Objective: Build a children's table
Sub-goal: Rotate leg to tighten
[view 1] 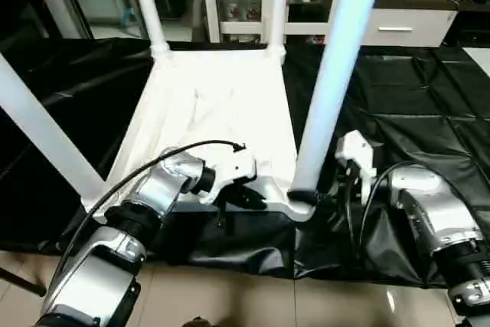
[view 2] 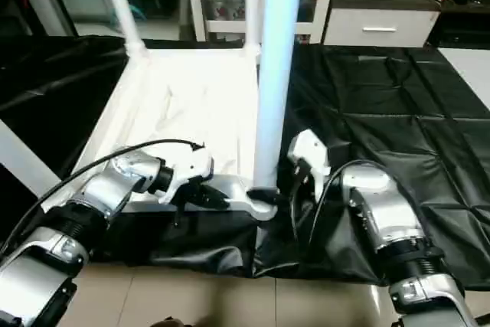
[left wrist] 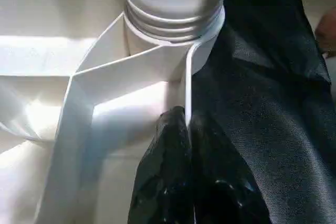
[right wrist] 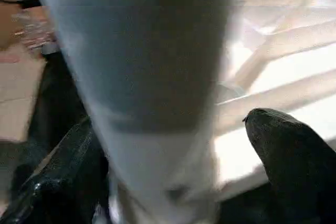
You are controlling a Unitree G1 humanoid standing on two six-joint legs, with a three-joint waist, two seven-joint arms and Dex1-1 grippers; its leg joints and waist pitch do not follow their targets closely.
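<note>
Although the children's table (view 1: 222,105) looked light, stiff and slick, the left gripper (view 1: 243,197) pinched its rim; the right gripper (right wrist: 173,182) stood spread around a leg (view 1: 337,67).

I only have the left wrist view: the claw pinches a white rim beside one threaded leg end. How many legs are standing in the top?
Observer: Four legs stand upright, one at each corner of the top.
Operator: And where is the right claw?
Observer: The right claw is open, with a finger on each side of the near-right leg, just above its socket.
</note>
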